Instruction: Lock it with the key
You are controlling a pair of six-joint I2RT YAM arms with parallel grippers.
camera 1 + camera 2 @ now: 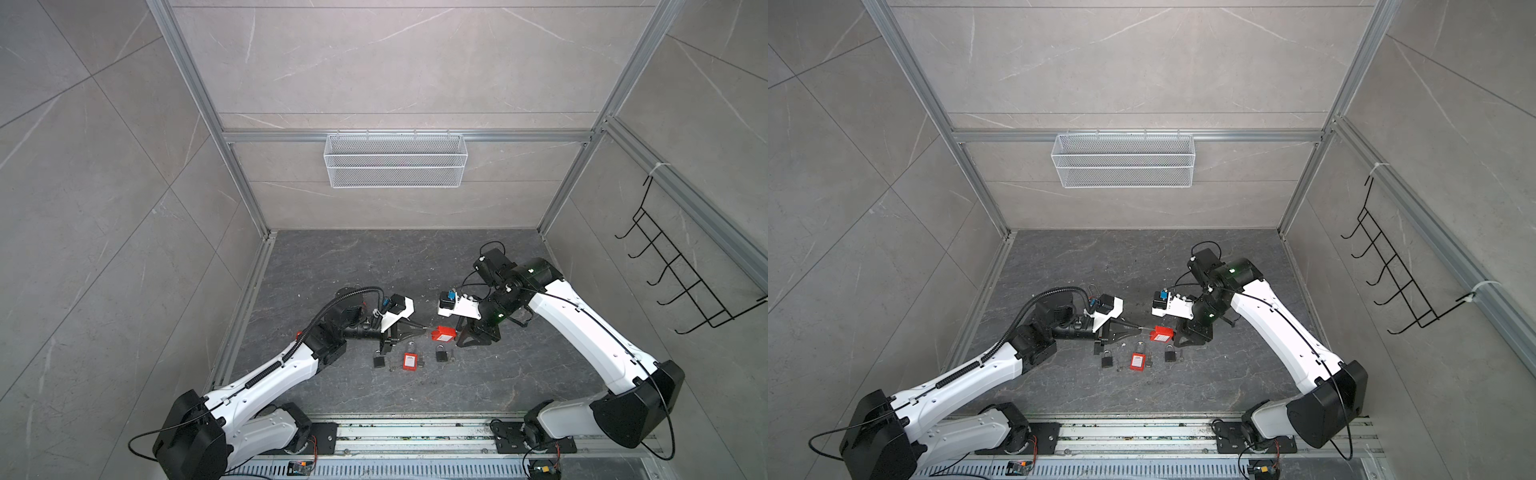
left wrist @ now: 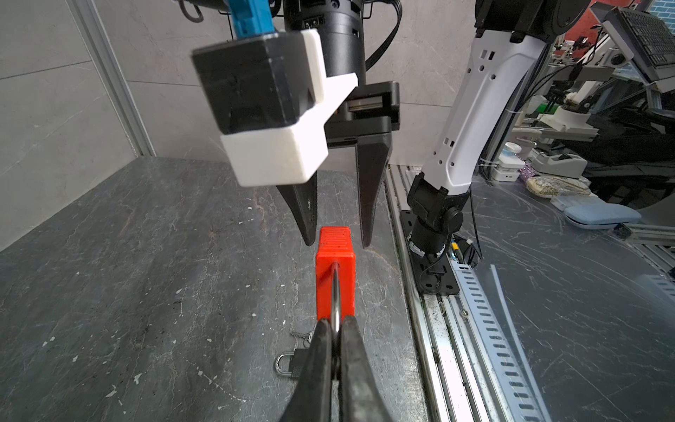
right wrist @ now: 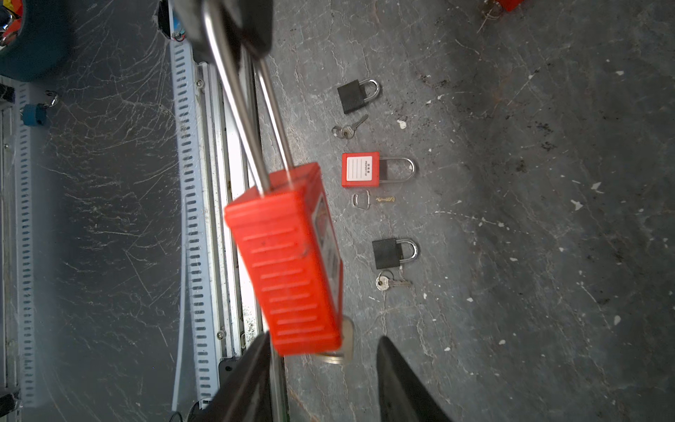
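Note:
A red padlock (image 1: 443, 334) (image 1: 1160, 333) hangs level above the floor between the two arms. My left gripper (image 2: 336, 329) (image 1: 424, 329) is shut on its steel shackle (image 2: 335, 292) (image 3: 233, 95). The lock's ribbed body (image 3: 292, 263) points toward my right gripper (image 3: 325, 338) (image 2: 338, 243), which stands open with its fingertips on either side of the body's far end. A silver key (image 3: 347, 341) with its ring sticks out of that end, between the open fingers; neither finger grips it.
On the floor below lie a second red padlock (image 3: 361, 170), two black padlocks (image 3: 350, 95) (image 3: 387, 252) and loose keys (image 3: 345, 129) (image 3: 387, 283). A white wire basket (image 1: 395, 160) hangs on the back wall, a black hook rack (image 1: 681, 266) on the right wall.

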